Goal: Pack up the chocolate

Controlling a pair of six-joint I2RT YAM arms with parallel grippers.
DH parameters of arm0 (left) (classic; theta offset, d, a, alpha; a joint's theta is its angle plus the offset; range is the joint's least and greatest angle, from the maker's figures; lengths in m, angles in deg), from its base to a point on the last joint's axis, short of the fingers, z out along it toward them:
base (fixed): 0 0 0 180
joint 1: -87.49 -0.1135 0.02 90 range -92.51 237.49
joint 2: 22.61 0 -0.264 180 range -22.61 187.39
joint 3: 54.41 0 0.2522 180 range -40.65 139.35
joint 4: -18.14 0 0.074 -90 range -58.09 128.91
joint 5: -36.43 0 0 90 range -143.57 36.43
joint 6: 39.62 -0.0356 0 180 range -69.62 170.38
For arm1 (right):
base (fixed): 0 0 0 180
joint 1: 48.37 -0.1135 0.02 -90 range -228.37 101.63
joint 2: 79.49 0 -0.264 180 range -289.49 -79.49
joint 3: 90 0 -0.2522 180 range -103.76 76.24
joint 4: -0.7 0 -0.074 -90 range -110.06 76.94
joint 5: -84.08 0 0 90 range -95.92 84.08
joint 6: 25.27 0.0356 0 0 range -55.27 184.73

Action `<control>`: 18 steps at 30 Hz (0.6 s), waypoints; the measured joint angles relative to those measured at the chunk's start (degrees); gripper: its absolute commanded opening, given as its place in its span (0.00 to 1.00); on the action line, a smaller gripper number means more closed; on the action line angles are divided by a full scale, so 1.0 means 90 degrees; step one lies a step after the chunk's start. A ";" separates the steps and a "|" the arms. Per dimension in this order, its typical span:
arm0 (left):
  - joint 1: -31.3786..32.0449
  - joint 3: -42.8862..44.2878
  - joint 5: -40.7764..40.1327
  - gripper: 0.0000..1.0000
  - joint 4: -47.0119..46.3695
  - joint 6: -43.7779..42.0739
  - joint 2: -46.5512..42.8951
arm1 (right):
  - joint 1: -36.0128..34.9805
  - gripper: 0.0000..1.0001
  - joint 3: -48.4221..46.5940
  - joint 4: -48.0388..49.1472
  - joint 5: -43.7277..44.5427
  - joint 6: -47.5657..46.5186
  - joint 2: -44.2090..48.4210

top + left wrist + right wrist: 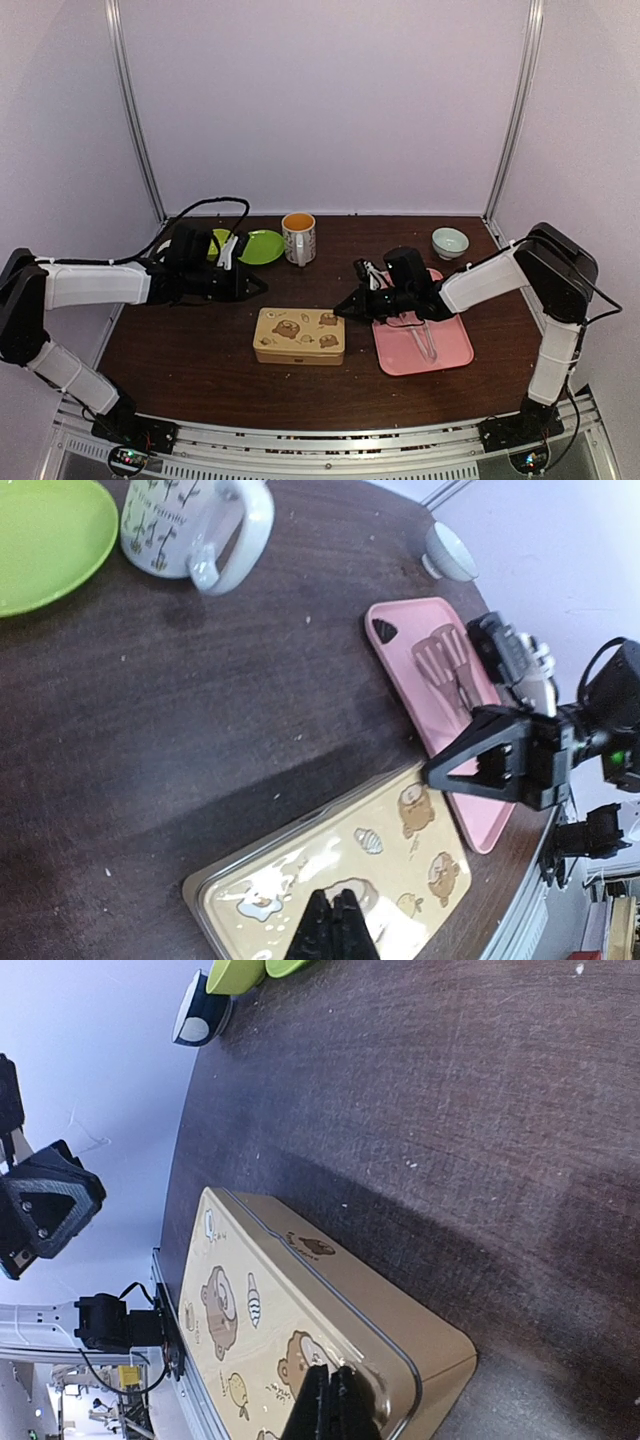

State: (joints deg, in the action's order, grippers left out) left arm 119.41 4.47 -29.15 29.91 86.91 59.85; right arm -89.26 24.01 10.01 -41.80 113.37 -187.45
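Chocolate: not to be made out in any view; where it lies cannot be told.
Table (200, 350): dark brown wood, under the tin and everything else.
Left gripper (263, 286): above the table just behind the tin's left end, pointing right; jaws pressed fully together, nothing between them.
Right gripper (339, 311): just beside the tin's right rear corner, pointing left; jaws fully together, gripping nothing.
Pink tray (452, 352): flat on the table just right of the tin, not touching it.
Tin (299, 335): tan, rectangular, printed with bears, lid on, lying flat.
Green plate (262, 246): behind the tin and a little left, well apart from it.
Tongs (427, 340): clear plastic, lying on the pink tray, right of the tin.
Mug (299, 238): white with a small pattern, upright, straight behind the tin.
Bowl (450, 241): small, pale green, upright, behind the tin and far to its right.
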 measured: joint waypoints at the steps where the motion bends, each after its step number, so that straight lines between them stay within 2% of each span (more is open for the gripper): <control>1: 0.0000 -0.0090 0.0002 0.00 -0.0061 0.0002 0.0053 | 0.0000 0.00 0.0000 -0.0092 0.0029 -0.0012 0.0058; 6: -0.0002 -0.0799 0.0129 0.00 -0.0641 0.0206 0.0724 | -0.0002 0.00 -0.0024 -0.0508 0.0049 -0.0092 0.0544; 10: 0.0005 -0.0801 0.0304 0.00 -0.1078 0.0272 0.0947 | -0.0029 0.00 -0.0092 -0.0503 0.0083 -0.0197 0.0699; 14: 0.0005 -0.0704 0.0216 0.00 -0.0585 0.0206 0.0719 | -0.0027 0.00 -0.0053 -0.0459 0.0090 -0.0221 0.0211; 18: 0.0005 -0.0629 0.0049 0.00 0.0000 0.0083 -0.0015 | -0.0017 0.00 0.0041 -0.0002 -0.0058 -0.0216 -0.0010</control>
State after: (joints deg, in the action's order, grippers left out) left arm 119.45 -1.19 -28.71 29.91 87.65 59.72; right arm -89.41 24.38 9.99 -42.32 111.42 -187.54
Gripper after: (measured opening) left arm 0.004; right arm 0.007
